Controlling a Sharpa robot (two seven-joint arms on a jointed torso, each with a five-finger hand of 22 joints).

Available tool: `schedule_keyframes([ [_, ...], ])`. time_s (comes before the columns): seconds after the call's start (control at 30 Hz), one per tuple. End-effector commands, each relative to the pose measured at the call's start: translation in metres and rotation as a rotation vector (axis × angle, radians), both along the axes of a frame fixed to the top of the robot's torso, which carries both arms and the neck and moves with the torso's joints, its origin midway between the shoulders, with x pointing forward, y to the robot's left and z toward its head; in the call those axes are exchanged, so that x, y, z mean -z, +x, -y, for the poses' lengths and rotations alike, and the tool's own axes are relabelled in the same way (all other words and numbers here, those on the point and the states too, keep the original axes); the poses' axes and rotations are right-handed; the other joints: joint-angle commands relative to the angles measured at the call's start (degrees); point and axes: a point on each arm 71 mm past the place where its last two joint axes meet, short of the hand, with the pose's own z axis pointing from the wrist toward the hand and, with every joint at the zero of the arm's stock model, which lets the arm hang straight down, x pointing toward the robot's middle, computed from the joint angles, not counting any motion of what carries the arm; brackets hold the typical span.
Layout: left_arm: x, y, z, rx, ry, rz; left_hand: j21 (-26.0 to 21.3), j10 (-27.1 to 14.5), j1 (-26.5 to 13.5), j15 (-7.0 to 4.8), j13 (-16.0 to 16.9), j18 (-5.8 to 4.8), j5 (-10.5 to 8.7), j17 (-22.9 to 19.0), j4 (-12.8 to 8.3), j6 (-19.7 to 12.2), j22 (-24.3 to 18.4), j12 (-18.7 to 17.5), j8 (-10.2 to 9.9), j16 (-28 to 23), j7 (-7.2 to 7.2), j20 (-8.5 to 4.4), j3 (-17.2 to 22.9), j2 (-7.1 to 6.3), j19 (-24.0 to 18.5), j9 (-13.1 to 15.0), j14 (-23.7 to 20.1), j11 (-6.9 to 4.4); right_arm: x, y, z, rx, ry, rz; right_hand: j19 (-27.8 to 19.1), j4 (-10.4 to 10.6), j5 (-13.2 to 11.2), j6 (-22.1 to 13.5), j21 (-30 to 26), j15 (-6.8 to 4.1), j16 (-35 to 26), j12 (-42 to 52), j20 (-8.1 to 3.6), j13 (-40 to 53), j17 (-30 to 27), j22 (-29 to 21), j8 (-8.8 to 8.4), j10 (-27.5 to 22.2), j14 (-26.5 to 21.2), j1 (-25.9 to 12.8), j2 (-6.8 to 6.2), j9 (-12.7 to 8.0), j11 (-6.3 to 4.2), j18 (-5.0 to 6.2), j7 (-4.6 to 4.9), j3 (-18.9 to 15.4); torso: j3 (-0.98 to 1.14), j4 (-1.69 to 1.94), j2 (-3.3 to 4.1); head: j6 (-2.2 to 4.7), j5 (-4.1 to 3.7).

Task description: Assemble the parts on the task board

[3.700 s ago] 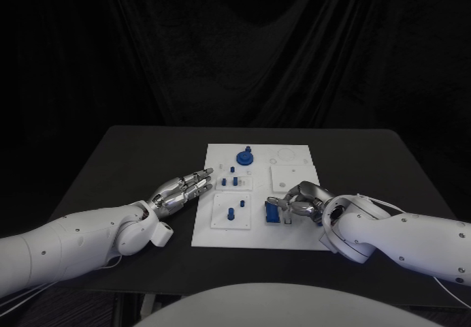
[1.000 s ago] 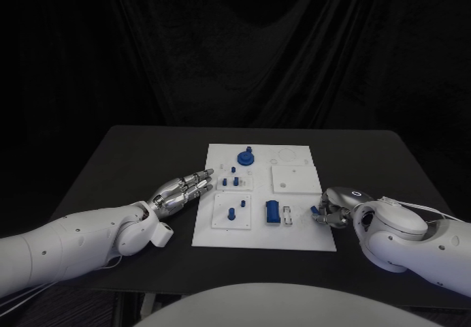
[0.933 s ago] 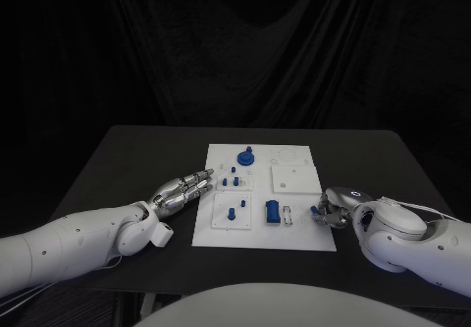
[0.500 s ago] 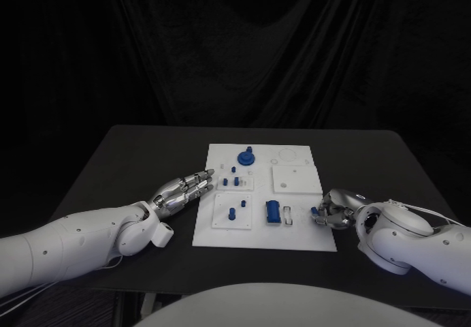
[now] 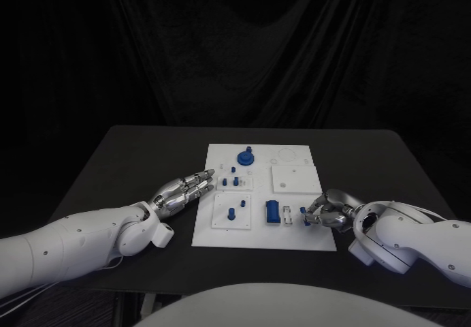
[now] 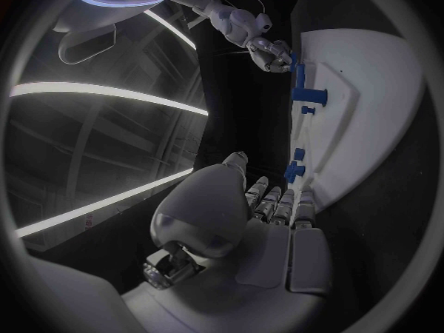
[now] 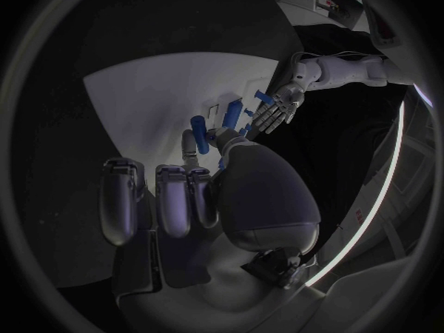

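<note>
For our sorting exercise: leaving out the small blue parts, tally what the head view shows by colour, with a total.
Silver: 2, left hand, right hand
White: 3, left arm, right arm, task board
Black: 1, table
Total: 6

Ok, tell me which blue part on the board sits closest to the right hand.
The small blue peg near the board's front edge, in the right hand's fingers. The other blue parts sit further left.

No readable text, labels, brands or numbers on any surface.
</note>
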Motion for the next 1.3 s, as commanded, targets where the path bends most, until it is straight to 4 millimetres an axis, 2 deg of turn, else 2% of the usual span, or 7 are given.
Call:
schedule_keyframes([
  [0.03,-0.007,-0.001,0.001,-0.014,-0.088,0.088,-0.09,0.14,0.60,0.41,0.09,0.96,0.22,-0.06,-0.07,0.07,-0.07,0.41,0.35,-0.21,-0.07,0.38,0.35,-0.16,0.04,0.06,-0.02,0.20,0.000,-0.001,-0.006,0.027,0.083,-0.049,3.52,-0.40,-0.72,0.36,0.20,0.33,0.16,0.15,0.32,15.10,11.39,13.25,0.28,5.97,5.23,-0.66,-0.11,0.07,0.21,0.02,-0.06,1.11,-0.03,0.09,-0.01,-0.01,0.02],
  [0.33,-0.006,-0.001,0.001,-0.015,-0.086,0.085,-0.09,0.18,0.60,0.40,0.11,0.96,0.22,-0.06,-0.07,0.09,-0.07,0.42,0.36,-0.21,-0.08,0.38,0.37,-0.16,0.04,0.07,-0.02,0.21,0.004,0.004,-0.014,0.015,0.081,-0.070,3.32,-0.33,-1.80,0.20,-0.21,0.30,0.11,0.15,0.30,15.10,11.28,13.09,0.50,5.97,5.21,-1.33,-0.15,0.14,0.17,0.14,-0.11,1.53,-0.10,0.09,-0.02,-0.01,-0.15],
  [0.5,-0.006,-0.001,0.002,-0.012,-0.087,0.084,-0.09,0.21,0.59,0.40,0.12,0.96,0.21,-0.06,-0.09,0.10,-0.07,0.43,0.36,-0.21,-0.08,0.38,0.40,-0.16,0.04,0.07,-0.02,0.22,0.008,0.008,-0.016,0.014,0.069,-0.081,3.23,-0.27,-3.37,-0.07,-0.36,0.29,0.03,0.15,0.29,15.10,11.11,13.04,0.66,5.97,5.17,-2.03,-0.25,0.16,0.17,0.18,-0.11,1.85,-0.03,0.05,0.06,-0.01,-0.13],
  [0.6,-0.006,-0.001,0.002,-0.012,-0.087,0.084,-0.09,0.21,0.59,0.40,0.12,0.96,0.21,-0.06,-0.09,0.10,-0.07,0.43,0.36,-0.21,-0.08,0.38,0.40,-0.16,0.04,0.07,-0.02,0.22,0.009,0.009,-0.017,0.016,0.065,-0.082,3.09,-0.12,-5.52,-0.32,-0.64,0.32,-0.05,0.15,0.31,15.10,10.94,12.94,0.75,5.97,5.13,-2.64,-0.25,0.12,0.19,0.25,-0.09,1.98,-0.05,0.08,0.05,-0.01,-0.12],
  [0.97,-0.006,-0.001,0.002,-0.009,-0.087,0.080,-0.09,0.23,0.58,0.41,0.12,0.95,0.21,-0.06,-0.12,0.10,-0.06,0.43,0.36,-0.21,-0.07,0.38,0.45,-0.16,0.05,0.07,-0.02,0.20,0.012,0.014,-0.021,0.014,0.061,-0.080,2.90,0.16,-7.73,-0.55,-1.01,0.37,-0.15,0.15,0.35,15.10,10.72,12.80,0.88,5.97,5.08,-3.49,-0.17,0.00,0.25,0.35,-0.04,2.16,-0.03,0.06,0.06,-0.01,-0.11],
  [1.1,-0.005,-0.001,0.002,-0.008,-0.087,0.079,-0.09,0.22,0.58,0.41,0.12,0.95,0.22,-0.06,-0.13,0.09,-0.06,0.42,0.36,-0.21,-0.07,0.38,0.47,-0.16,0.05,0.07,-0.02,0.20,0.012,0.014,-0.023,0.010,0.062,-0.081,2.77,0.40,-10.16,-0.68,-1.26,0.39,-0.20,0.15,0.39,15.10,10.64,12.71,0.99,5.97,5.06,-4.12,-0.13,-0.12,0.28,0.41,-0.02,2.12,-0.03,-0.03,0.04,-0.01,-0.05],
  [1.3,-0.005,0.000,0.003,-0.005,-0.088,0.077,-0.09,0.22,0.61,0.46,0.12,0.93,0.27,-0.06,-0.20,0.07,-0.06,0.42,0.36,-0.21,-0.05,0.40,0.57,-0.14,0.05,0.06,-0.02,0.15,0.013,0.014,-0.025,0.005,0.056,-0.093,2.63,0.85,-12.91,-0.82,-1.54,0.45,-0.27,0.15,0.44,15.10,10.50,12.62,1.05,5.97,5.03,-4.98,-0.13,-0.33,0.34,0.48,0.04,1.84,-0.03,0.07,0.01,-0.01,-0.15],
])
